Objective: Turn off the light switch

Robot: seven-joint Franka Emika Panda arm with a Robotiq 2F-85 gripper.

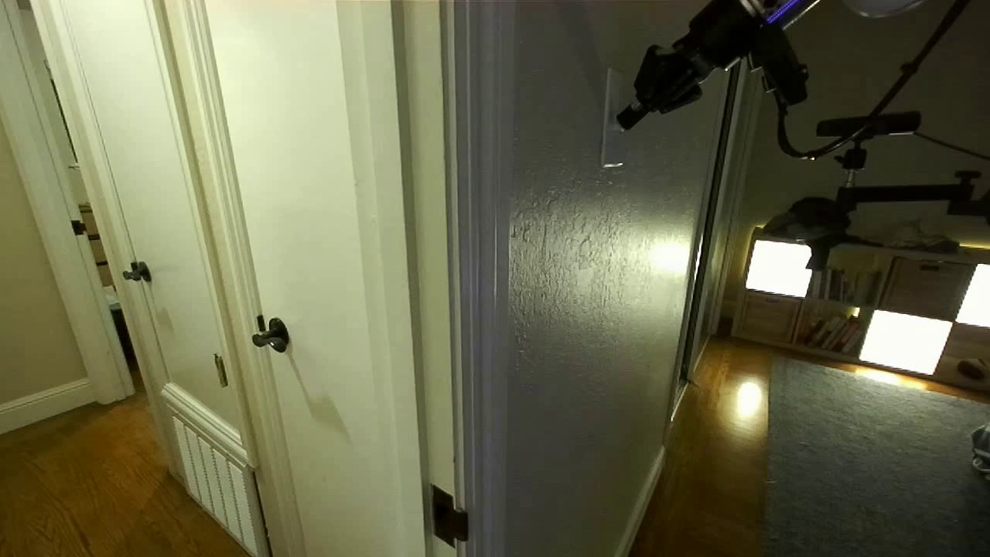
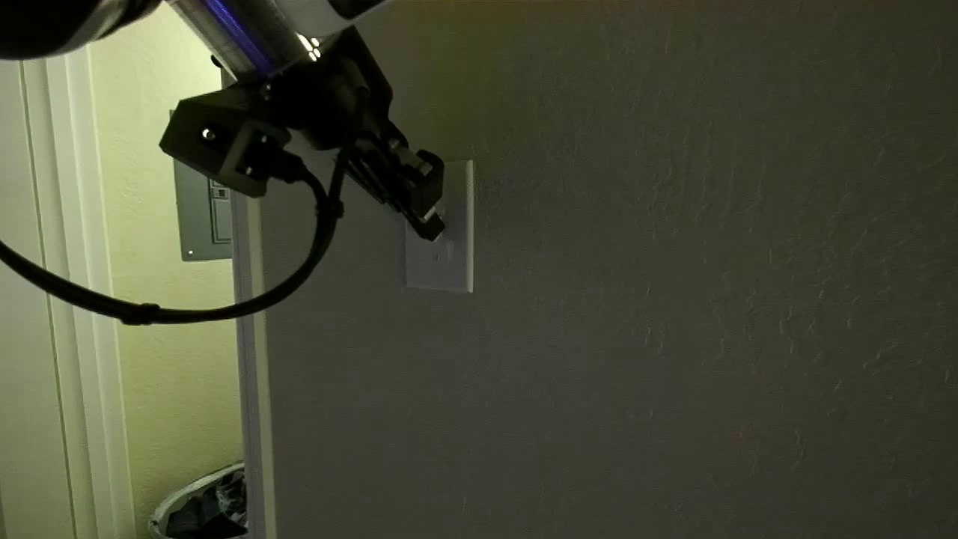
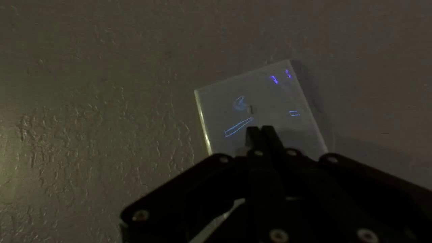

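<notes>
The light switch is a pale rectangular wall plate, seen at a steep angle in an exterior view [image 1: 612, 148] and more frontally in an exterior view [image 2: 458, 262]. In the wrist view the plate [image 3: 270, 101] looks tilted, with a small screw and bluish reflections on it. My gripper [image 3: 260, 128] is shut, its two dark fingertips side by side with nothing between them. In both exterior views the gripper [image 1: 628, 117] [image 2: 429, 226] is at the middle of the plate; whether it touches cannot be told. The lever is mostly hidden behind the fingers.
The textured grey wall [image 2: 673, 337] surrounds the plate. A door frame edge [image 1: 479, 271] and white doors [image 1: 294, 193] stand beside it. A grey electrical panel [image 2: 202, 232] is past the wall's edge. A cable [image 2: 224, 311] hangs from the wrist. Shelves with lit cubes [image 1: 905, 340] stand farther back.
</notes>
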